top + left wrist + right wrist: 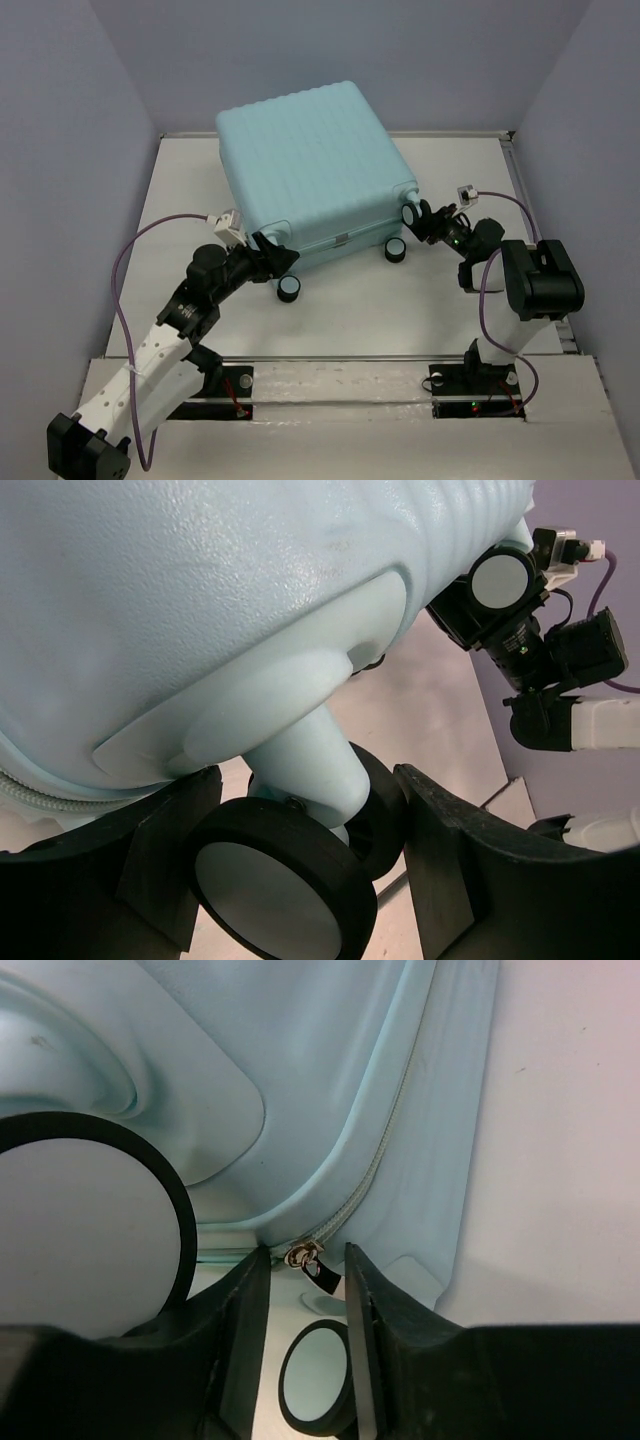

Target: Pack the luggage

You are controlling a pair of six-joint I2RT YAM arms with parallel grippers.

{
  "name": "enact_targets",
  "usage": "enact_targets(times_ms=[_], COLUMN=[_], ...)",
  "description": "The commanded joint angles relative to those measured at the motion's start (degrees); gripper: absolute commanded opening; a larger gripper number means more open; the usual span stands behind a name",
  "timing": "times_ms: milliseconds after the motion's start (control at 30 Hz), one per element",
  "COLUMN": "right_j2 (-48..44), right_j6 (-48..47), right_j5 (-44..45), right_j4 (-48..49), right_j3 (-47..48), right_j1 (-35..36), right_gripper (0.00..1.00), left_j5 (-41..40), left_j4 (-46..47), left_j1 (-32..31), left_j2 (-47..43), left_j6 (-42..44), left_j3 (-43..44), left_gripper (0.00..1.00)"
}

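Observation:
The luggage (310, 165), a pale mint-blue ribbed suitcase, lies closed on the table with its wheels toward me. My left gripper (278, 262) is at its near-left corner. In the left wrist view (305, 780) its jaws press on both sides of a black-and-white double wheel (275, 890) under the shell (200, 610). My right gripper (418, 218) is at the near-right corner. In the right wrist view (307, 1255) its jaws stand a little apart around the metal zipper pull (312, 1260) at the zipper's end. The pull's tab leans against the right finger.
Other wheels (289, 288) (396, 250) stick out along the suitcase's near side. A large wheel (70, 1220) sits just left of my right fingers. Grey walls enclose the table on three sides. A raised table edge (515, 170) runs on the right. The right arm (545, 655) shows in the left wrist view.

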Motion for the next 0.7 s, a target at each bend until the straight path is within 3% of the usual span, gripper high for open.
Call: enact_targets(times_ms=[0, 100, 200, 433, 633, 667], right_j2=[2.11, 2.55, 2.2, 0.01, -6.4, -7.11], right_j6=[0.23, 0.85, 1.55, 6.04, -1.6, -3.35], right_j5=[0.14, 0.75, 1.19, 5.58, 23.49, 26.13], right_j4=[9.73, 11.05, 10.96, 19.48, 16.59, 16.67], right_j3=[1.0, 0.3, 0.3, -5.76, -10.6, -11.21], right_j1=[0.69, 0.69, 0.69, 4.11, 22.98, 29.01], right_gripper=[0.35, 0.17, 0.07, 0.07, 0.07, 0.07], left_j5=[2.69, 2.87, 3.05, 5.42, 8.23, 8.14], left_j4=[15.32, 15.32, 15.67, 19.97, 26.13, 26.57], left_j1=[-0.62, -0.62, -0.62, -0.62, -1.06, -1.41], left_j2=[-0.94, -0.94, -0.76, 1.96, 7.58, 8.81], left_j6=[-0.46, -0.37, -0.46, -2.22, -4.85, -4.86], left_j3=[7.01, 7.09, 7.01, 7.97, 9.73, 10.34], left_gripper=[0.06, 0.06, 0.06, 0.06, 0.06, 0.06])
